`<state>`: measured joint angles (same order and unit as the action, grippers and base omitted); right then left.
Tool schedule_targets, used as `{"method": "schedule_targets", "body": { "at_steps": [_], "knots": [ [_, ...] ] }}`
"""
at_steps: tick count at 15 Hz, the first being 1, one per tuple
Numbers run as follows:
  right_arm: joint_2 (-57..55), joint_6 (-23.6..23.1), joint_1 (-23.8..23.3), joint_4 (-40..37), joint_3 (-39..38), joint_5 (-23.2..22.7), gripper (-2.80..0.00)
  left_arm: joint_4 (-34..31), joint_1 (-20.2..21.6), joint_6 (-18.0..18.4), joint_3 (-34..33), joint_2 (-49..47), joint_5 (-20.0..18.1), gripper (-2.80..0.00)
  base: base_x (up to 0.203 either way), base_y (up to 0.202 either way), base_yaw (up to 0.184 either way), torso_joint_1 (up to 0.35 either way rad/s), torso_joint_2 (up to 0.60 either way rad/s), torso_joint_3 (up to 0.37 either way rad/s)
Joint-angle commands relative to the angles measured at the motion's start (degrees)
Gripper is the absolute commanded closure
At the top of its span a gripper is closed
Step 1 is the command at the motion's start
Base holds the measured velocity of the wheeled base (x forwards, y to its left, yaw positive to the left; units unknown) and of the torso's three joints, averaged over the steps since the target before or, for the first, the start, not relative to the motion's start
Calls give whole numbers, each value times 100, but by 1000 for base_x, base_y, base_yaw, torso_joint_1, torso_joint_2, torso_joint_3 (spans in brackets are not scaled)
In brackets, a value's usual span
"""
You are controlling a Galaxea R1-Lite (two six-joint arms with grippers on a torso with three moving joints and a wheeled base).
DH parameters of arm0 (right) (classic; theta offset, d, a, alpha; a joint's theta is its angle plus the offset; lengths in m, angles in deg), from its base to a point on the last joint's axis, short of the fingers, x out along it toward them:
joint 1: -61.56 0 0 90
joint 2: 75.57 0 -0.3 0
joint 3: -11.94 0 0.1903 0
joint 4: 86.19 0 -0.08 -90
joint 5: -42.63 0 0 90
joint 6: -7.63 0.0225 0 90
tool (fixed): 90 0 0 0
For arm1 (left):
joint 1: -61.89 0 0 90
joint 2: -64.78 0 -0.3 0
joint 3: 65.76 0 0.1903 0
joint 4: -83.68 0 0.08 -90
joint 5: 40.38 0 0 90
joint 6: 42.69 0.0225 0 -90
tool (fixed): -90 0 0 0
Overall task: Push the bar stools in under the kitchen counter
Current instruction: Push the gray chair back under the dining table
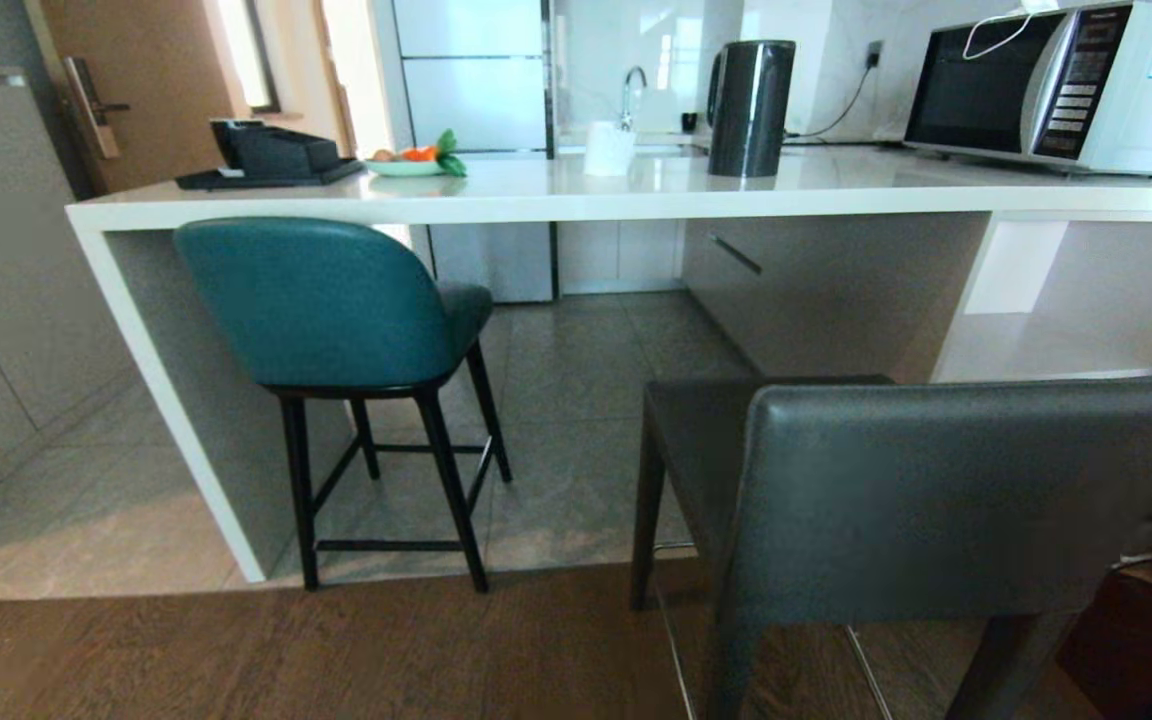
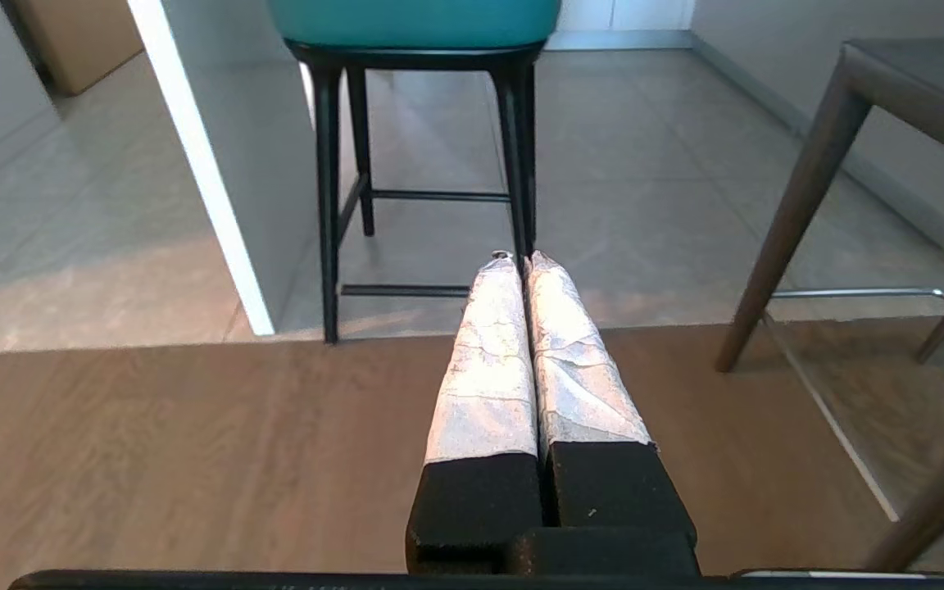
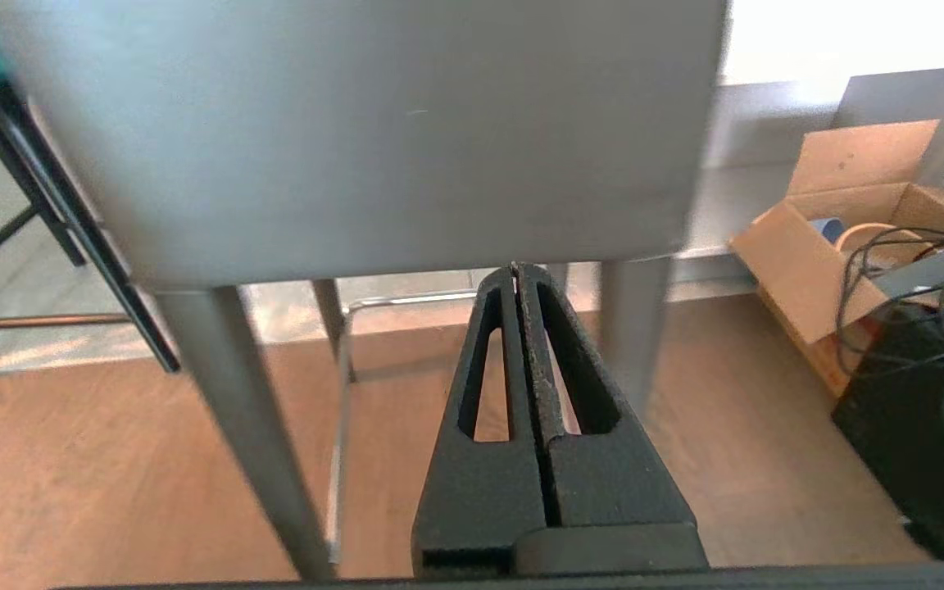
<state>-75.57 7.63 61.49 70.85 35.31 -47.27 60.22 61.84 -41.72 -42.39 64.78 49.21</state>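
A teal bar stool with thin black legs stands under the left end of the white kitchen counter. The dark grey bar stool with a rectangular back stands close in front of me on the wooden floor, clear of the counter. Neither arm shows in the head view. My left gripper is shut and empty, pointing toward the teal stool's legs. My right gripper is shut and empty, just below the grey stool's back.
On the counter stand a microwave, a black kettle, a white cup, a fruit plate and a black tray. A cardboard box and cables lie at the right. Tile meets wooden floor.
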Motion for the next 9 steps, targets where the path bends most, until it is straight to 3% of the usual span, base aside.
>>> {"method": "schedule_targets", "body": {
  "at_steps": [1, 9],
  "knots": [
    [-9, 0, -1, 3, -26, -1, 0, 1, -4, 0, 0, -9, -2, 0, 0, -195, 2, 2, 1, 4],
    [-9, 0, -1, 3, -26, -1, 0, 1, -4, -8, 0, -9, 6, 0, 0, -193, 2, 2, 3, 2]
  ]
}}
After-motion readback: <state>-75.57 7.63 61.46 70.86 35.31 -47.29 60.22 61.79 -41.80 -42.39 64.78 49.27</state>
